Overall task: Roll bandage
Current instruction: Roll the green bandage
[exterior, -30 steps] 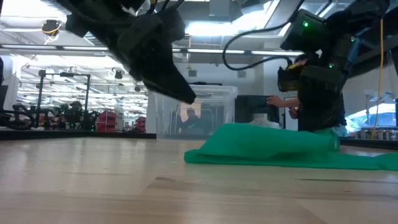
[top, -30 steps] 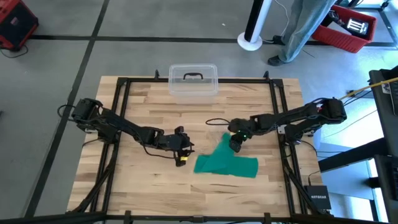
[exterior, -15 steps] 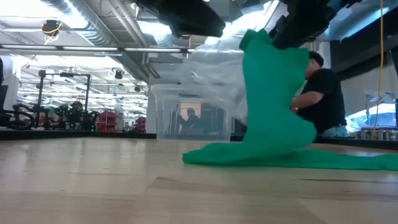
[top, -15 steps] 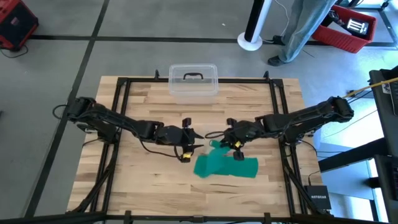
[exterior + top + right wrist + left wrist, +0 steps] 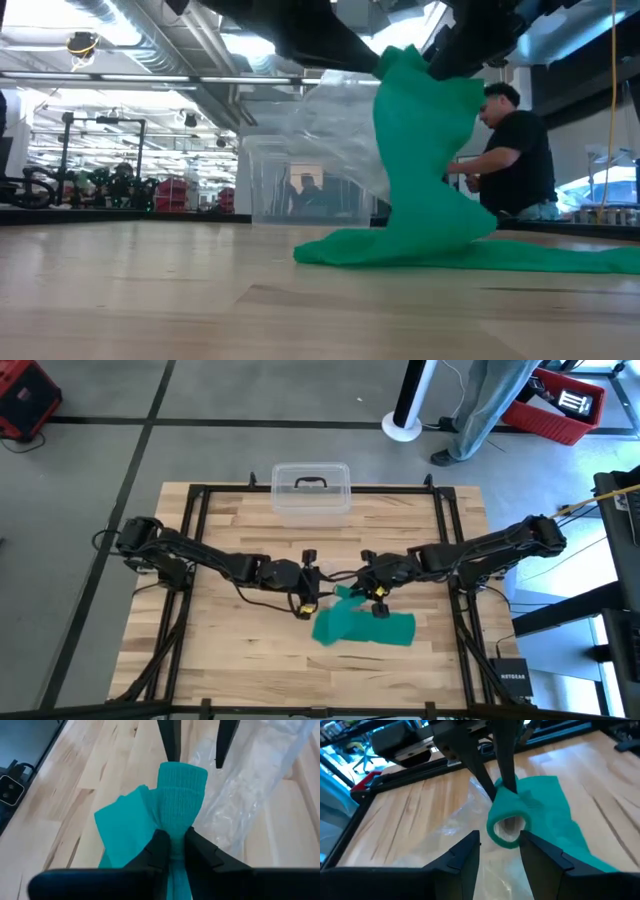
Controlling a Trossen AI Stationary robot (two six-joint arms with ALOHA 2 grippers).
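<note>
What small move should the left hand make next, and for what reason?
Probably ease forward and close on the bandage's looped end. The right hand pinches the strip, lifted off the table; the left hand is open just before the loop.

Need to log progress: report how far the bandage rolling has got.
Done: the right gripper has pinched the bandage and lifted one end off the table. In hand: the open left gripper faces that raised end. Left: most of the strip lies loose; no roll formed.
</note>
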